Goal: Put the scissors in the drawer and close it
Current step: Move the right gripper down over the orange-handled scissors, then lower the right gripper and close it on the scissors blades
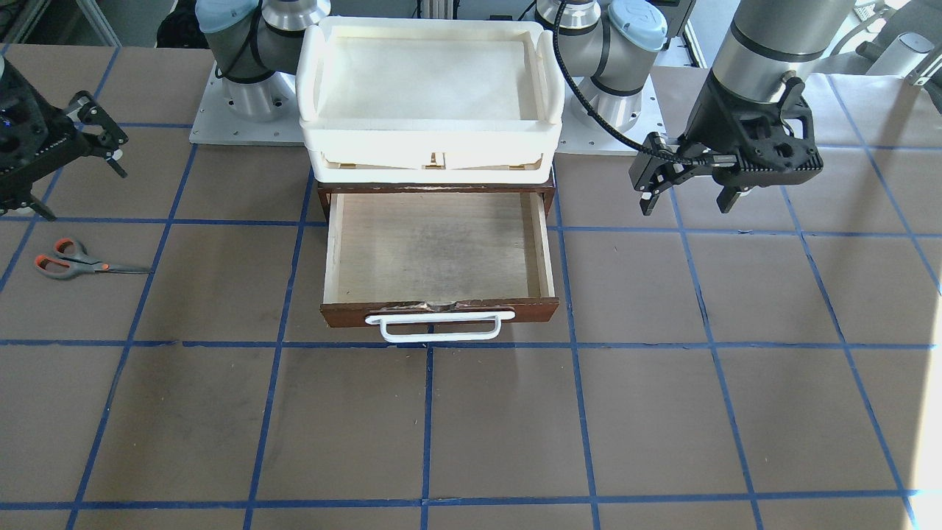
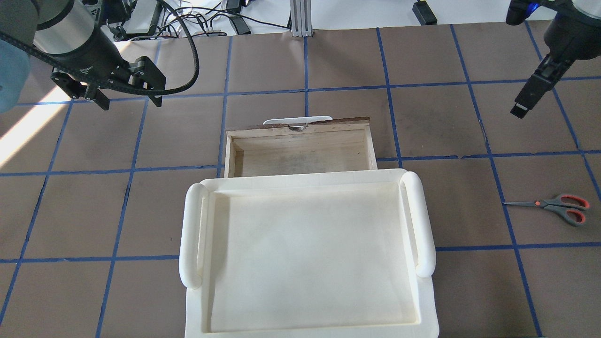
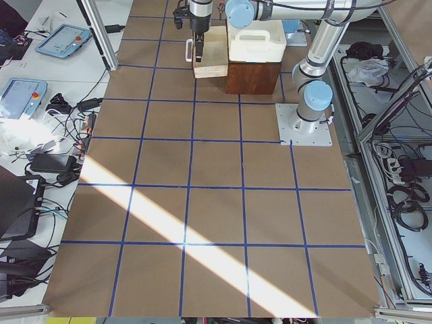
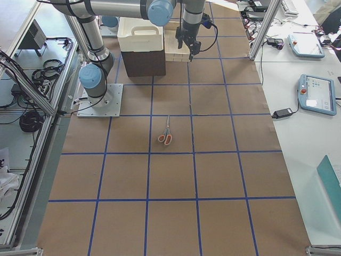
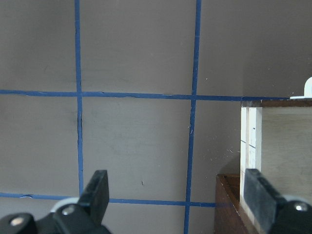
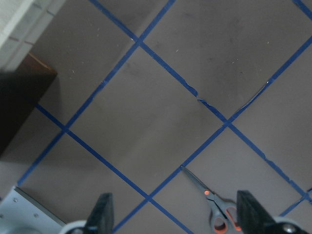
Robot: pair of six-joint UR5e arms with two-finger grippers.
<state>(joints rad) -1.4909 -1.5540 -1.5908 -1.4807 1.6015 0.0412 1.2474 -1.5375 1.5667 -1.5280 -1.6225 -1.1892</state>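
While the left gripper (image 2: pixel 130 101) hangs over the brown paper-covered table (image 2: pixel 328 61) out on the robot's left, its two dark fingers (image 5: pixel 97 195) stand spread wide with nothing between them. In the left wrist view only bare table, blue tape lines and a corner of the brown cabinet fill the gap. The pale side wall of the drawer (image 2: pixel 300 159) shows past one finger in that view, apart from it. Toward the middle, the drawer is pulled well out from a dark brown cabinet (image 4: pixel 143 63), and its pale plywood floor is in plain sight. Its reddish-brown front faces away from the robot, with the white bar handle (image 1: pixel 439 327) on that far face. A cream-white plastic tray (image 2: pixel 305 244) with rounded side grips sits on top of the cabinet, behind the open drawer. Farther to the right, the right gripper (image 2: pixel 519 110) is raised above the table, seen nearly edge-on from overhead. The right wrist view shows its fingers (image 6: pixel 102 209) far apart and gripping nothing. The scissors (image 2: pixel 554 205) lie flat on the table on the robot's right, well apart from the drawer and outside it. They are closed, with the slim dark blades pointing toward the cabinet and the tip reaching a blue tape line. The grey, orange-lined loops are turned outward. They lie nearer the robot's side of the table than the right gripper, which does not touch them.
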